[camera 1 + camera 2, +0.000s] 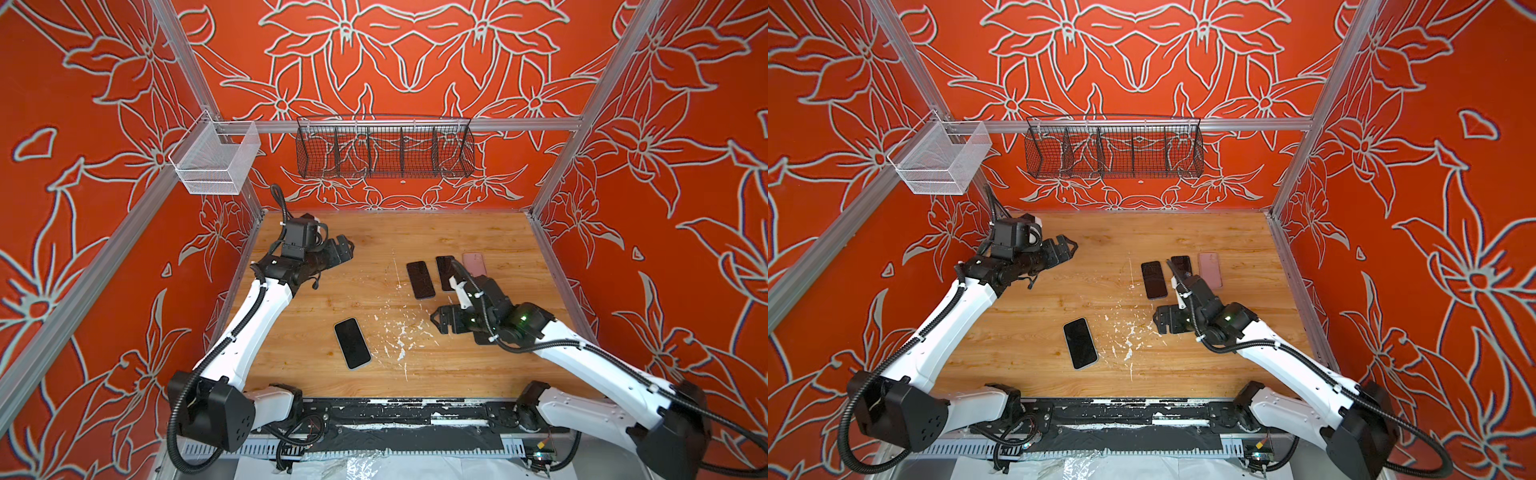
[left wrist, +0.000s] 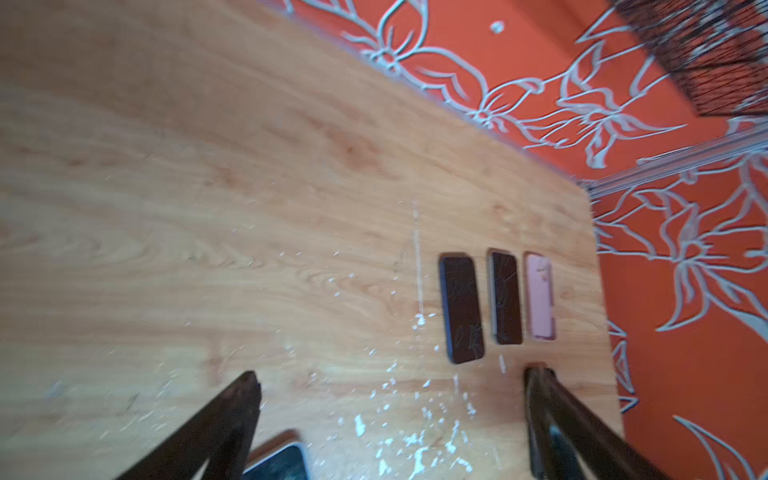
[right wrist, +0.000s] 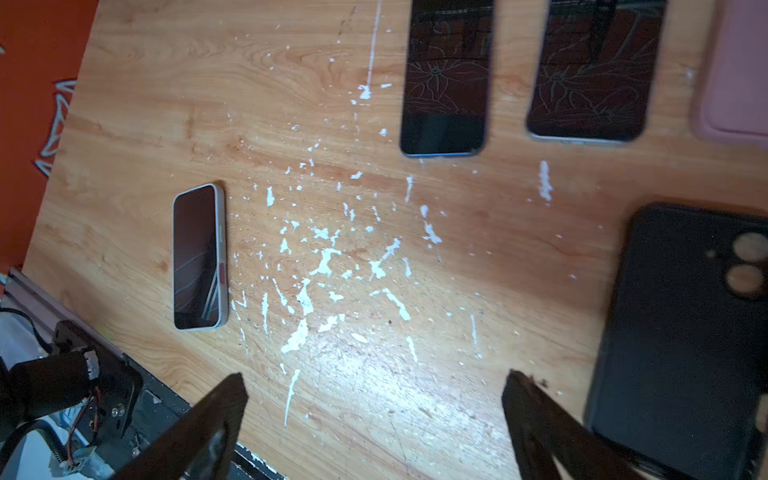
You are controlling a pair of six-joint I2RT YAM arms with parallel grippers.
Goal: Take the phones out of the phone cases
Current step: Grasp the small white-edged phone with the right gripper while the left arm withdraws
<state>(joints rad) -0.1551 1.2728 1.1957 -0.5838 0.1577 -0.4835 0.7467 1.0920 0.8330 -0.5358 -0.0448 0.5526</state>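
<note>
You are looking into a robot test cell, a lab set-up rather than a home or a shop. Aluminium frame posts [image 1: 185, 54] and a rail [image 1: 519, 124] box in a wooden tabletop [image 1: 374, 232]. The walls [image 1: 83, 124] are red printed panels with flower outlines, like a backdrop. The left arm [image 1: 257, 320] and the right arm [image 1: 590, 357] are mounted at the front edge, above loose cables [image 1: 299, 440]. A black wire basket [image 1: 384, 149] and a white mesh bin [image 1: 216, 160] hang from the frame. White flecks [image 1: 401, 353] scar the tabletop.
</note>
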